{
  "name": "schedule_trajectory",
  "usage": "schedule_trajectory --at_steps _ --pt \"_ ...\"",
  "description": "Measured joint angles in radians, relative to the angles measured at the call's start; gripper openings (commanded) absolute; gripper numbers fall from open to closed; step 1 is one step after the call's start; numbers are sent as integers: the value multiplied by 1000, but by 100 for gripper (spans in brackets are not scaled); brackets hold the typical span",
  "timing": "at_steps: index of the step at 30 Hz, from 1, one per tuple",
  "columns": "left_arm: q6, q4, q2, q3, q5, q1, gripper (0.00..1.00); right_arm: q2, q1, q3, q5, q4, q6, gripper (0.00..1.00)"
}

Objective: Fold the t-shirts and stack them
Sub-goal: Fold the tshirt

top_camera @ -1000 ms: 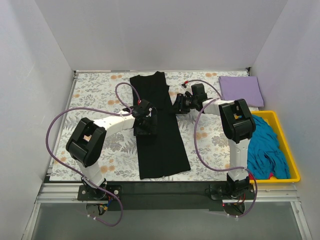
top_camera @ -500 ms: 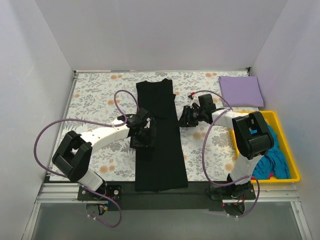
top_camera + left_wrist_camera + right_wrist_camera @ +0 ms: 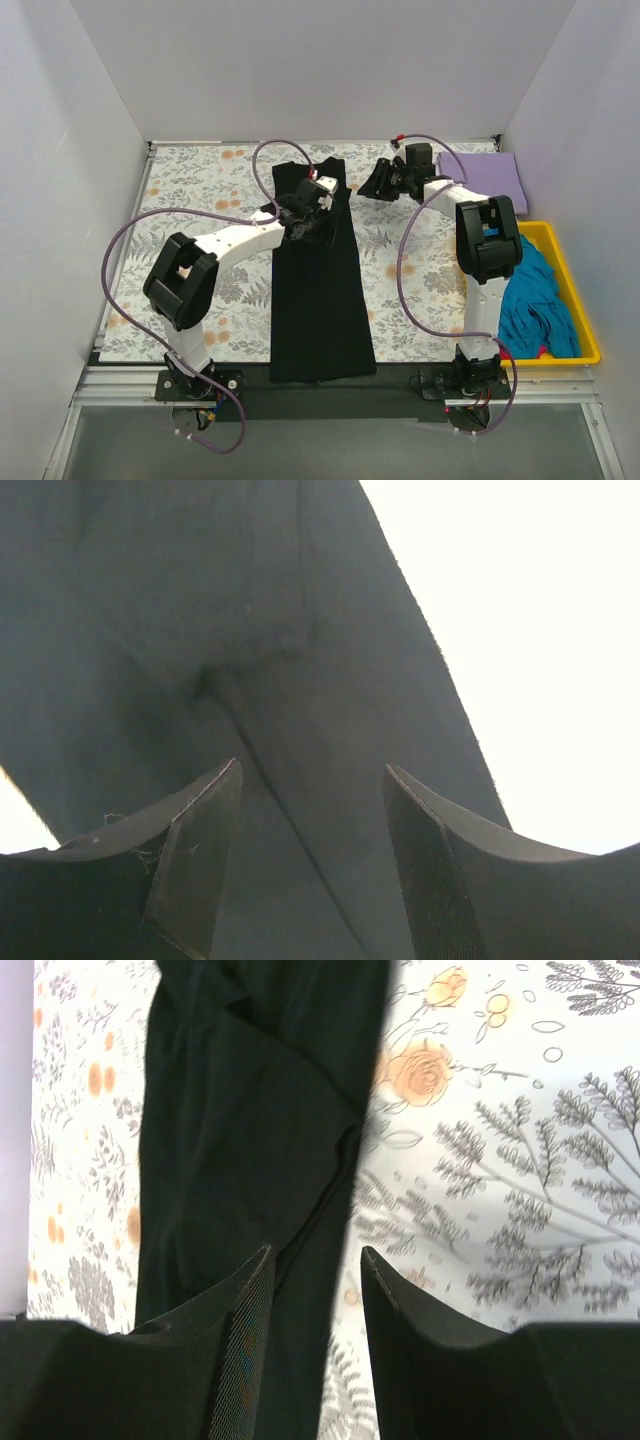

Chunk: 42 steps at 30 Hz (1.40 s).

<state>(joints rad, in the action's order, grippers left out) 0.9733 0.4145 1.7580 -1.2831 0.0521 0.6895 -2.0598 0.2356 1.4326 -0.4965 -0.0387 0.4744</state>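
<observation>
Top external view shows the black t-shirt (image 3: 322,300) lying on the floral-print cloth (image 3: 200,190) in the middle of the table. It is folded to a long narrow strip that runs from the far side to the near edge.

The left gripper (image 3: 315,222) is above the far part of this strip. In the left wrist view its two fingers (image 3: 190,850) stand well apart, and only black cloth is seen below and between them. They hold nothing, and I cannot tell whether the tips touch the cloth.

The right gripper (image 3: 370,185) is at the far side, just to the right of the strip's far end, over the floral-print cloth. In the right wrist view its fingers (image 3: 245,1340) are parted by a moderate gap and hold nothing. Below them is the right edge of the black t-shirt, where a fold makes a crease, and the printed cloth is beside it.

The lavender t-shirt (image 3: 485,180) lies folded flat in the far right corner. The teal t-shirt (image 3: 535,300) is crumpled in the yellow tray (image 3: 570,359) at the right edge, and a little pink cloth (image 3: 545,352) shows at its near end.
</observation>
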Motion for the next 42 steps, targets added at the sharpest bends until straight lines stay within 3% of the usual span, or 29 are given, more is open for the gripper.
schedule_trajectory --at_steps 10,15,19,28,34,42 --pt "-195 -94 195 -77 55 10 54 -227 2 171 -14 -47 89 43" --pt "-252 -119 223 -106 83 19 52 -255 2 201 -27 -68 107 43" --pt "-295 -138 250 -134 98 27 42 -261 2 229 -36 -89 123 43" --pt "-353 -133 296 -153 93 33 43 -309 2 247 -53 -121 144 42" --pt "-361 -124 302 -154 89 33 44 -326 2 247 -65 -122 155 34" --pt "-365 -123 330 -167 85 33 43 -326 2 248 -82 -129 156 11"
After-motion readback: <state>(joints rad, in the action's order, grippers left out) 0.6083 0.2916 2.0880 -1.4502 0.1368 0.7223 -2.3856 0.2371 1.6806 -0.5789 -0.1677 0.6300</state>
